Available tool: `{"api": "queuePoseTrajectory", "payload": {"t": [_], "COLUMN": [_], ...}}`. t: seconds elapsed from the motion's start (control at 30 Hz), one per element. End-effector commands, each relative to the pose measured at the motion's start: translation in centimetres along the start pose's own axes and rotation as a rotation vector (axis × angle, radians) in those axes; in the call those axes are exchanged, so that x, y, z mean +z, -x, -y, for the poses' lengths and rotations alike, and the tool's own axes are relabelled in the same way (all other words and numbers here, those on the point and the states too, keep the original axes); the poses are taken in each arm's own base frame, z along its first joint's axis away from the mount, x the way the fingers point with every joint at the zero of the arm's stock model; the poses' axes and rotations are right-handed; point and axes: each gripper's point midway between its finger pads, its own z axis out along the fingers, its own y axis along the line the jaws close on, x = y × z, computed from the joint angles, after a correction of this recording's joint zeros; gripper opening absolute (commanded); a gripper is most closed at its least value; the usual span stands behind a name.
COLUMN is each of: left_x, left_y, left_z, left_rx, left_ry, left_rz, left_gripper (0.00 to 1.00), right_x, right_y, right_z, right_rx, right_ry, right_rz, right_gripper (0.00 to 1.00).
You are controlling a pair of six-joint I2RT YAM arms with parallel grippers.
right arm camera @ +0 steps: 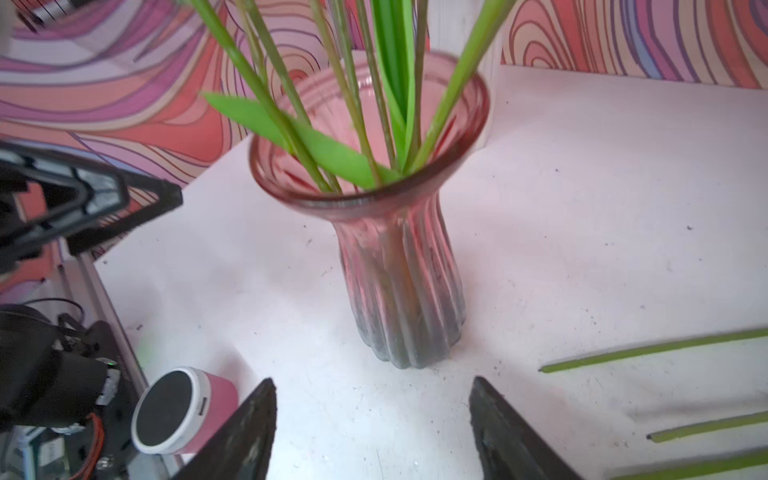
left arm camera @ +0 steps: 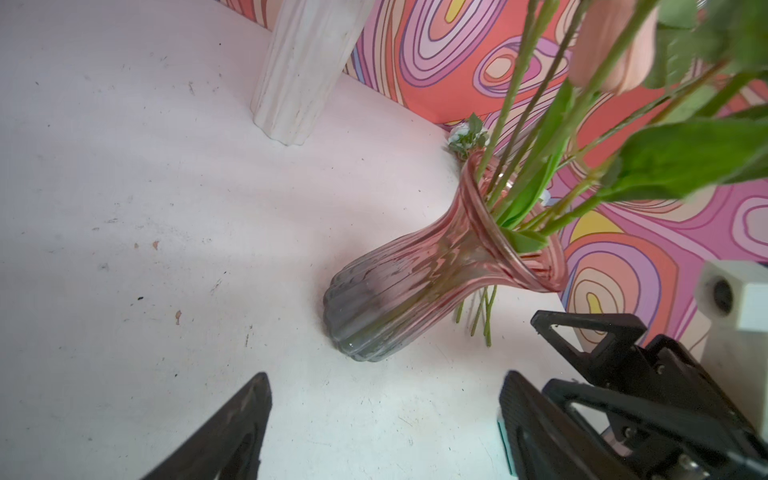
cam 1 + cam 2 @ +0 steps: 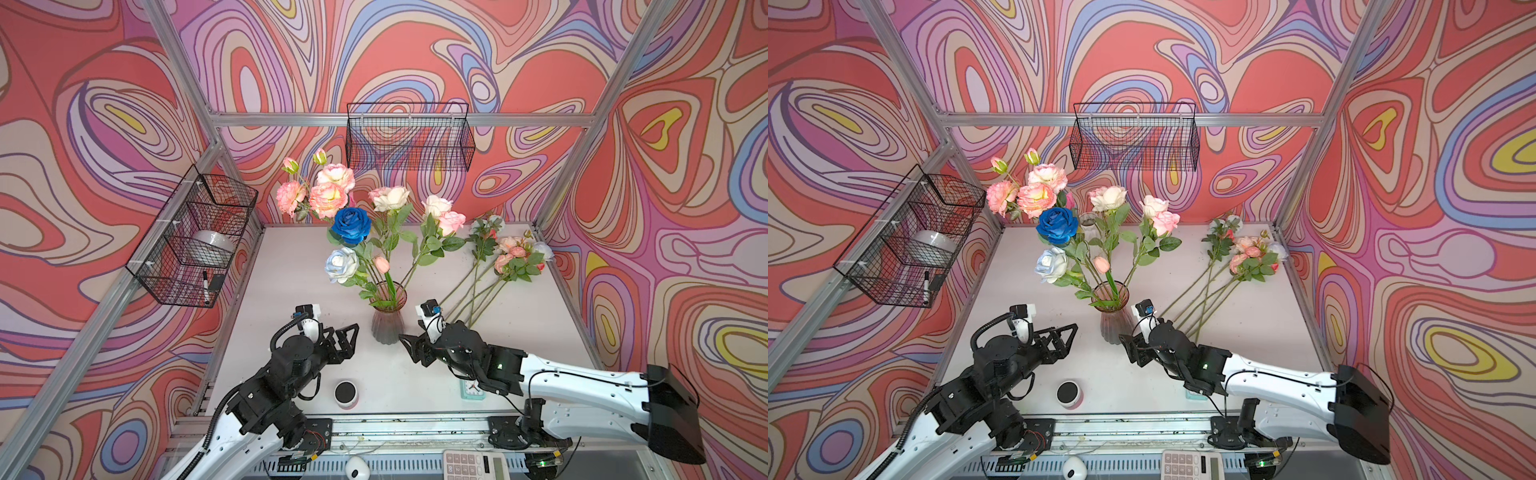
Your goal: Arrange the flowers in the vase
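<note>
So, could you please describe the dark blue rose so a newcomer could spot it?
Find the pink ribbed glass vase standing midway across the white table. Among its blooms, look beside the pale blue rose. The dark blue rose is the only deep blue head.

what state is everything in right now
vase, upright on the table, stems inside
flowers in the vase, standing, heads fanned out
loose flowers, lying flat on the table, outside the vase
left gripper, open, empty
right gripper, open, empty
back basket, looks empty
side basket, holding a marker and a white round thing
</note>
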Motion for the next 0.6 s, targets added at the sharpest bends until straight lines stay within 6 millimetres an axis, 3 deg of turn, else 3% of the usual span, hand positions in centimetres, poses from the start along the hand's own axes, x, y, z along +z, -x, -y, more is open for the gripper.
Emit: {"api": "queuePoseTrajectory", "payload": {"t": [0.0, 0.23, 0.43, 0.57], "left_x": [1.1, 3.5, 6.5, 9.2], "left_y": [-0.1, -1.4, -1.5, -2.7], "left_z": [-0.8, -2.9, -2.1, -2.0], "left_rx": [-0.049, -0.143, -0.182, -0.187], "left_ry": [0.052, 0.115, 0.056, 0.058], "left_rz": [-0.007, -0.081, -0.11, -0.178], "left_gripper": [0.85, 0.81, 0.75, 0.7], "right_x": [1.8, 4.0, 4.7, 5.4], "right_y": [-0.7, -4.2, -6.4, -7.3], "right_z": [-0.3, 0.9, 1.5, 1.7], "right_rx": [0.04, 0.073, 0.118, 0.132], "right_ry": [0.004, -0.041, -0.06, -0.07], "right_rz": [0.026, -0.033, -0.066, -0.081], "right_gripper": [0.72, 0.75, 0.77, 0.77]}}
